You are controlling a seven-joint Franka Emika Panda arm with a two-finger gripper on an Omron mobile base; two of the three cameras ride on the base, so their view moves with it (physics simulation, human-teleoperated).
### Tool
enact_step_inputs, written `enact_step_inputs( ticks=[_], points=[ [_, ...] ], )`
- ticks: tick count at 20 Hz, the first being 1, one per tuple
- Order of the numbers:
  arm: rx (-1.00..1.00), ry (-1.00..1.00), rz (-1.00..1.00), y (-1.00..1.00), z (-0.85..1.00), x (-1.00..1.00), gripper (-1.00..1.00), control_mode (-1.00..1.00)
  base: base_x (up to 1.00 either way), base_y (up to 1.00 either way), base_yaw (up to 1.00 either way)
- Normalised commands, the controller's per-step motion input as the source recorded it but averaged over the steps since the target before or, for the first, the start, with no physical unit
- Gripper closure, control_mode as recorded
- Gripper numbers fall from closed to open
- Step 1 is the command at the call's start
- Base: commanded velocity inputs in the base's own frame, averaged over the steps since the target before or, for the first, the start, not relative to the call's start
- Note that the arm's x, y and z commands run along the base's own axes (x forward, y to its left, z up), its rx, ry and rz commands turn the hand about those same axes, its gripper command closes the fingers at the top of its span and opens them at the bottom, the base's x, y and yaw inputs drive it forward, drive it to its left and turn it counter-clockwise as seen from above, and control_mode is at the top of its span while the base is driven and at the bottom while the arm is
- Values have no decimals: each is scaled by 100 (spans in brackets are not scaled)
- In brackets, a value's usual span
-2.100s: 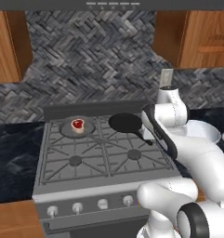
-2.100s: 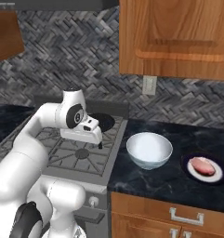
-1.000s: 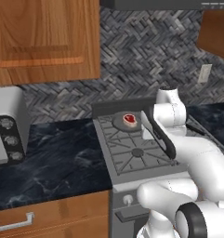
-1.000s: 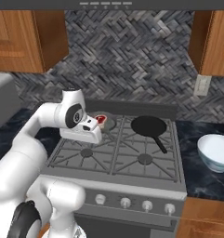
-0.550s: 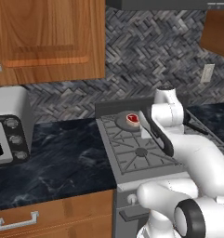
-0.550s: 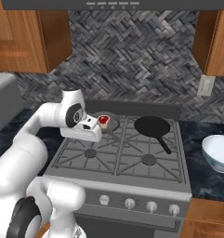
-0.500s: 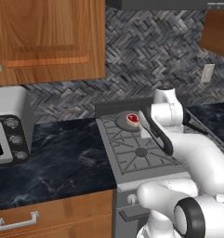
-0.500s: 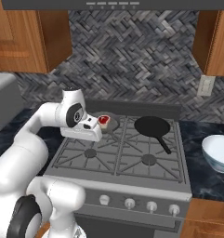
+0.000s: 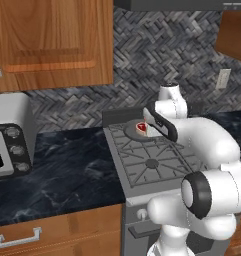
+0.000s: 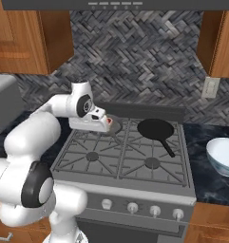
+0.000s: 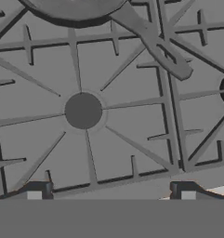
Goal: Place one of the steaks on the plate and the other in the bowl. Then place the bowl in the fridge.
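We see a steak [image 9: 141,128] lying in a pan [image 9: 133,130] on the stove's [image 10: 125,156] rear left burner, with a skillet [image 10: 155,130] on the rear right burner. A bowl [image 10: 222,156] sits on the counter [image 10: 211,182] right of the stove, and a microwave [image 9: 7,136] stands well left.

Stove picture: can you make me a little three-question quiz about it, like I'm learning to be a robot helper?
1. True or false: the steak lies in a grey pan at the back of the stove.
2. Pick one: where is the white bowl? A) on the dark counter to the right of the stove; B) on a front burner; C) inside the microwave.
3. One word: are the jaws of the gripper open or shut?

Key: 1 true. 2 A. 3 open, with nothing between the fingertips.
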Motion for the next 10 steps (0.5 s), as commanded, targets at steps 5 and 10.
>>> enact_step_inputs(
  ticks=[5, 10],
  points=[
    [0, 2, 7, 0, 0, 100, -100, -100, 0, 0, 0],
    [0, 0, 11, 0, 0, 94, -100, -100, 0, 0, 0]
  ],
)
